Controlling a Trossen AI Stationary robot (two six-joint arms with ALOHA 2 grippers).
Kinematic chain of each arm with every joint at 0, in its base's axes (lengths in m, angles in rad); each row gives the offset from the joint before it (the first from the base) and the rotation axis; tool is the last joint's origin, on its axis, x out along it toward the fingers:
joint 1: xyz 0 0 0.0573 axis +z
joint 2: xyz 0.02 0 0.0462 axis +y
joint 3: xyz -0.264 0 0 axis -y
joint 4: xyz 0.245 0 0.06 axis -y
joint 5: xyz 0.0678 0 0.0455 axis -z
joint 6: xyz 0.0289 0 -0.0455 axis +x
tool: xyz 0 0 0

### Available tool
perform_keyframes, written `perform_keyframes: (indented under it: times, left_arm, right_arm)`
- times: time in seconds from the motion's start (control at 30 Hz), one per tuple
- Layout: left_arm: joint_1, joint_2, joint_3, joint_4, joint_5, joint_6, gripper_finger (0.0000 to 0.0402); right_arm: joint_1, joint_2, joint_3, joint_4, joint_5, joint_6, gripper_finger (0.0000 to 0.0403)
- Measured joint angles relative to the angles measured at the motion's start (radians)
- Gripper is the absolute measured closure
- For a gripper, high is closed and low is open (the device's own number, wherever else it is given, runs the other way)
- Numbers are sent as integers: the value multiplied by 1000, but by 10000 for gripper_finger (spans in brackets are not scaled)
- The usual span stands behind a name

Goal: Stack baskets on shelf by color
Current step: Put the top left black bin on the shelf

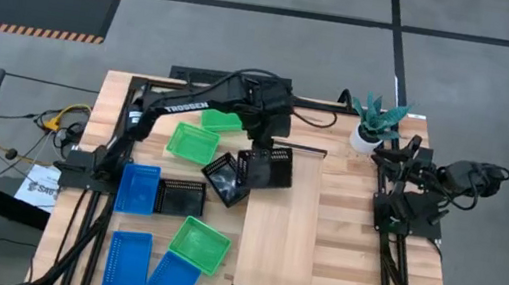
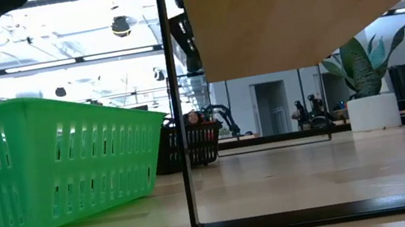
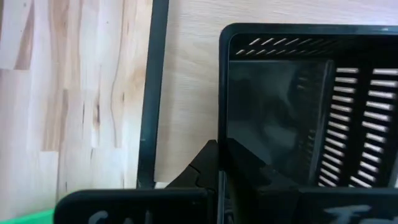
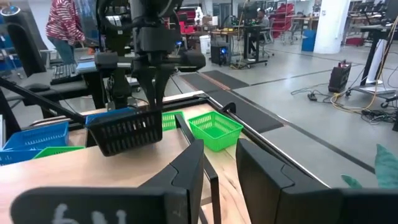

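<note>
Holding a black basket (image 1: 267, 168) by its rim, the left gripper (image 4: 152, 93) has its fingers pinched together on one thin wall, and the basket hangs just below them, tipped a little, over the far end of the shelf (image 1: 279, 235). In the left wrist view the basket's floor and slotted side fill the space directly ahead of the fingers, with the shelf's black end rail (image 3: 151, 93) just off to one side of it.

A basket like this looks light and fairly stiff: thin moulded plastic with open mesh walls. Its smooth rim could slip or swing in a two-finger pinch, so I judge that a grip near the middle of a long wall, with one finger inside and one outside, would keep it from twisting. The mesh may flex if squeezed hard, but it is unlikely to break.

Close beside the gripper, nearer the left arm's base, a second black basket (image 1: 226, 179) lies tilted on the table, and a third (image 1: 182, 197) sits a little farther out. Green baskets (image 1: 194, 143) and blue baskets (image 1: 137, 188) lie well apart from the gripper across the table on that same side; none is stacked on the shelf yet.

The right gripper (image 4: 217, 177) waits off the shelf's other side, near a potted plant (image 1: 375, 122), its fingers standing apart and empty.
</note>
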Motion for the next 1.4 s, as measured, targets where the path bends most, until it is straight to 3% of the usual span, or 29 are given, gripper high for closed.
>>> perform_keyframes:
  times: [0.2, 0.5, 0.67, 0.8, 1.0, 1.27, 1.4]
  left_arm:
    - [-16, 0, 0, 54, -21, 58, 386]
    - [-36, 0, 0, 199, -64, 69, 276]
    - [-37, -58, 12, 69, -102, -59, 251]
    - [-58, -165, 16, -93, -168, -148, 279]
    - [-141, -216, 3, -247, -420, -301, 388]
    - [-210, -235, -305, -243, -420, -408, 401]
    - [-213, -246, -432, -166, -418, -401, 401]
  right_arm:
    - [0, 0, 0, -1, 0, 0, 285]
    - [0, 0, 0, -1, -1, 0, 285]
    - [0, 0, 1, -14, -1, 28, 285]
    - [0, 0, 1, -27, -1, 56, 285]
    - [0, 0, 1, -28, -1, 60, 285]
    - [0, 0, 1, -28, -2, 59, 285]
    - [0, 0, 1, -28, -2, 59, 285]
